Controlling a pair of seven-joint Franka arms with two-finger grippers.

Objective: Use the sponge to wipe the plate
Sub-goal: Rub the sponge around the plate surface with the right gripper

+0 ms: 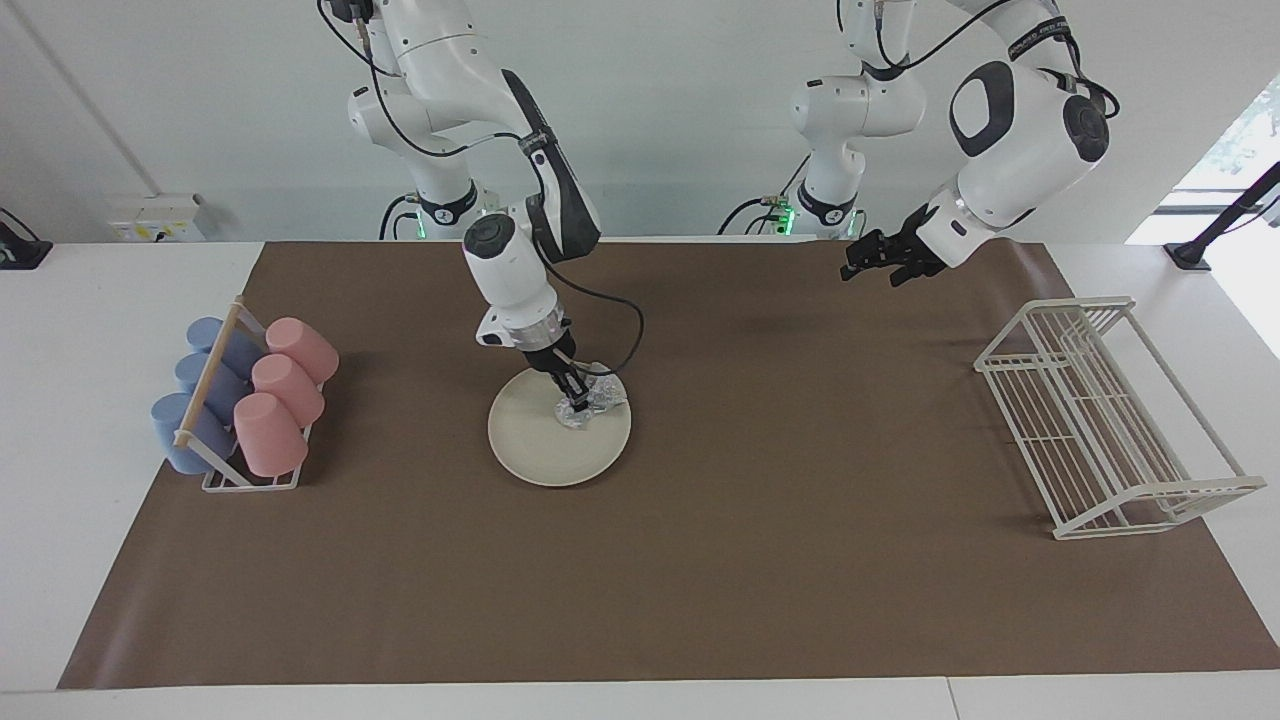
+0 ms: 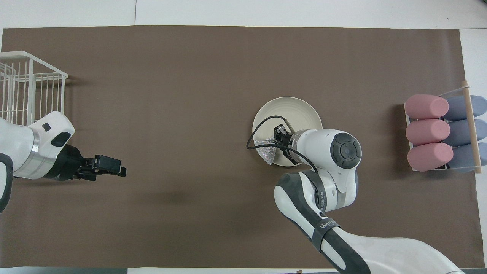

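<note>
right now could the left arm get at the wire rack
Probably yes: the left gripper hangs open over bare mat, and nothing stands between it and the rack at its end of the table.

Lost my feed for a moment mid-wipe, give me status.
Right gripper shut on sponge, pressed on plate at its robot-side edge. Left gripper open, waiting over bare mat. Nothing in the way.

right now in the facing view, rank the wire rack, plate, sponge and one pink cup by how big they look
1. wire rack, clearly the largest.
2. plate.
3. pink cup.
4. sponge, smallest, though the right gripper pressing it onto the plate covers part of it.
</note>
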